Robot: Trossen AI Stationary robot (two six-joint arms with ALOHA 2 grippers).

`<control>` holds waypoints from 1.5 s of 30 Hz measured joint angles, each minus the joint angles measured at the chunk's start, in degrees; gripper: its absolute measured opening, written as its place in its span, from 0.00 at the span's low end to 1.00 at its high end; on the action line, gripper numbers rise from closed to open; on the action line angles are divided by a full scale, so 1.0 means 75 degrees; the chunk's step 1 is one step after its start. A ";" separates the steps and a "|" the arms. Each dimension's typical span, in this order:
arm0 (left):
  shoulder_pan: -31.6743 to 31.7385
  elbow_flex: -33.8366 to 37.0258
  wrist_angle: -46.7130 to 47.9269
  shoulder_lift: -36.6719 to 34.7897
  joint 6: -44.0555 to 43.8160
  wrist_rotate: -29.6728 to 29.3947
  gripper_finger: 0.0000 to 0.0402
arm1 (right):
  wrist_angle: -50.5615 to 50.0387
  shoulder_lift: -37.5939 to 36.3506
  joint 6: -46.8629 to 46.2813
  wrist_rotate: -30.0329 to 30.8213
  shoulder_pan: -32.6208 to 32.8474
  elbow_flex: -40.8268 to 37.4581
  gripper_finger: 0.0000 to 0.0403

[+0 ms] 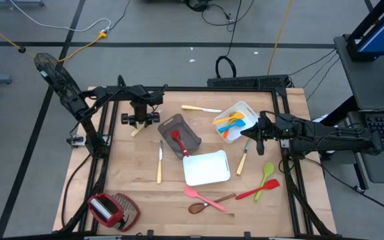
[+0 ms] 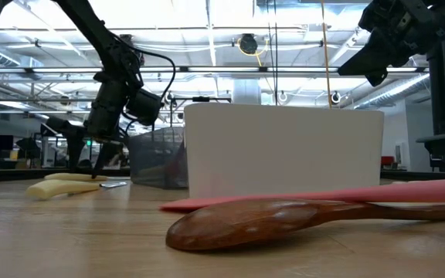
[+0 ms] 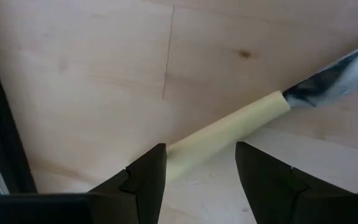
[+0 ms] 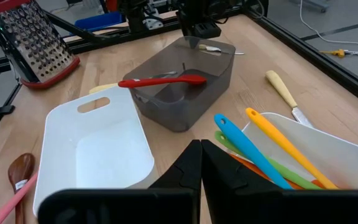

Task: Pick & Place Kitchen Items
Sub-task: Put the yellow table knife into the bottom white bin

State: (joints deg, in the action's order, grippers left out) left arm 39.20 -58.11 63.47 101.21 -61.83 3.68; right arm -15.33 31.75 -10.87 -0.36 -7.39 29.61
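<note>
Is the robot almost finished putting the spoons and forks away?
Not yet. A red spoon lies in the grey bin, and some bright utensils are in a white tray. The left gripper is open over a knife. The wooden spoon and others wait outside.

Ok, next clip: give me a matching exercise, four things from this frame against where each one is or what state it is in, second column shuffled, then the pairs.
Things:
1. red spoon
2. wooden spoon
3. left gripper
4. right gripper

Places or states:
A. jaws shut, above the table beside the white tray of bright utensils
B. lying across the grey bin
C. jaws open, straddling a pale knife handle
D. flat on the table near its front edge, beside a pink utensil

Pairs: 1-B, 2-D, 3-C, 4-A
</note>
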 joint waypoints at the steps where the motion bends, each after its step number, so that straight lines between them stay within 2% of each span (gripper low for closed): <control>1: 0.0000 0.0000 -0.0024 0.0000 0.0003 -0.0071 0.49 | 0.0000 0.0002 0.0000 0.0000 0.0001 -0.0001 0.00; 11: -0.0099 0.0000 -0.0472 -0.0003 0.0284 -0.0315 0.49 | 0.0003 0.0001 -0.0003 -0.0019 -0.0002 0.0000 0.00; 15: -0.0099 -0.0005 -0.0576 0.0049 0.0290 -0.0388 0.49 | 0.0003 0.0003 -0.0027 -0.0255 -0.0002 0.0000 0.00; 24: -0.0122 -0.0061 -0.0801 0.0541 0.0442 -0.0160 0.49 | 0.0006 0.0001 -0.0059 -0.0379 -0.0002 0.0000 0.00; 32: -0.0131 -0.0033 -0.0854 0.0504 0.0850 -0.0044 0.49 | 0.0006 0.0000 -0.0058 -0.0373 -0.0002 0.0000 0.00; 38: -0.0136 -0.0029 -0.0831 0.0507 0.0397 -0.0043 0.49 | 0.0008 0.0003 -0.0061 -0.0370 -0.0002 0.0000 0.00; 41: -0.0125 -0.0029 -0.0810 0.0510 0.0098 -0.0015 0.44 | 0.0009 0.0001 -0.0061 -0.0370 -0.0002 0.0000 0.00; 45: -0.0130 -0.0029 -0.0828 0.0510 0.0050 0.0031 0.29 | 0.0009 0.0000 -0.0061 -0.0367 -0.0002 0.0000 0.00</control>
State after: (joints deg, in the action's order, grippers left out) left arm 38.23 -58.33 57.26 105.03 -61.46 3.92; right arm -15.27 31.75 -11.33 -3.11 -7.40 29.61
